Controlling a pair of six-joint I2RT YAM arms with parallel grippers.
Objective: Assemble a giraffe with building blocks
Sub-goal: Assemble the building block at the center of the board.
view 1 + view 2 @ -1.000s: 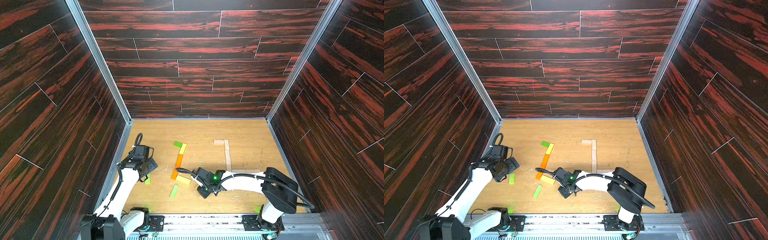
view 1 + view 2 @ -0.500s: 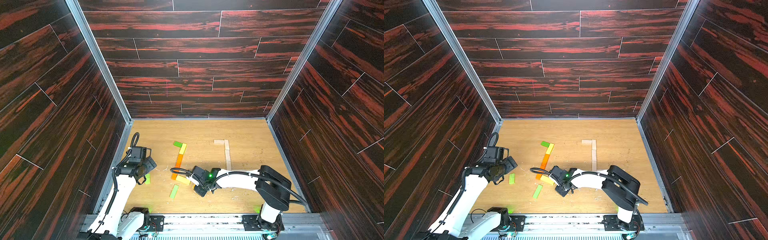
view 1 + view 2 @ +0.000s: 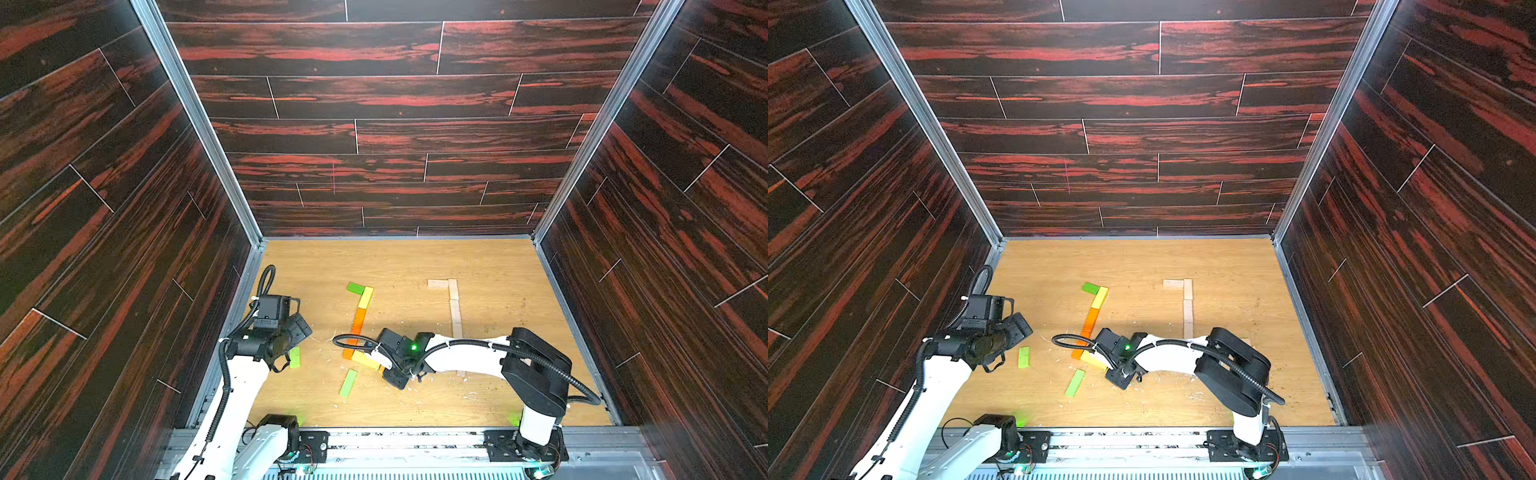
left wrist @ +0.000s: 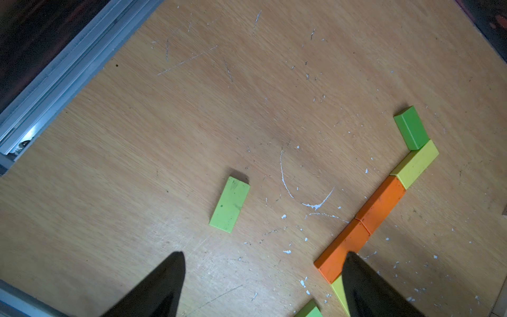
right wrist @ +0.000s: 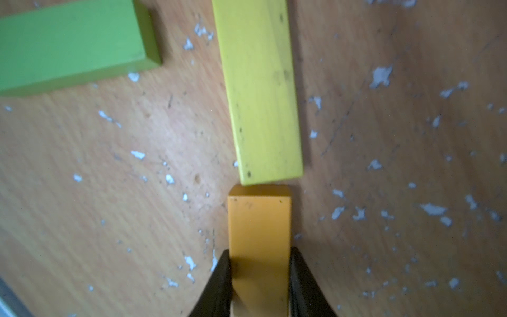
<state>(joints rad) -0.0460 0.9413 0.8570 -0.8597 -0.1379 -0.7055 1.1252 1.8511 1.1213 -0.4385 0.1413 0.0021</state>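
1. One desk (image 3: 498,395) is carrying all the planks.
2. The left gripper (image 4: 263,256) is hanging spread wide and empty by the left edge, near one light green plank (image 4: 230,204).
3. The right gripper (image 5: 259,251) is clamping one amber plank (image 5: 259,219) front of mid-desk, its end just beside the near yellow plank (image 5: 260,90).
4. At least four pale planks (image 3: 455,307) are forming an L toward the right edge.
5. Two orange planks (image 4: 381,204), one far yellow plank (image 4: 417,163) and one dark green plank (image 4: 411,129) are lining up mid-desk.
6. A second light green plank (image 3: 348,383) is lying nearer the front edge.
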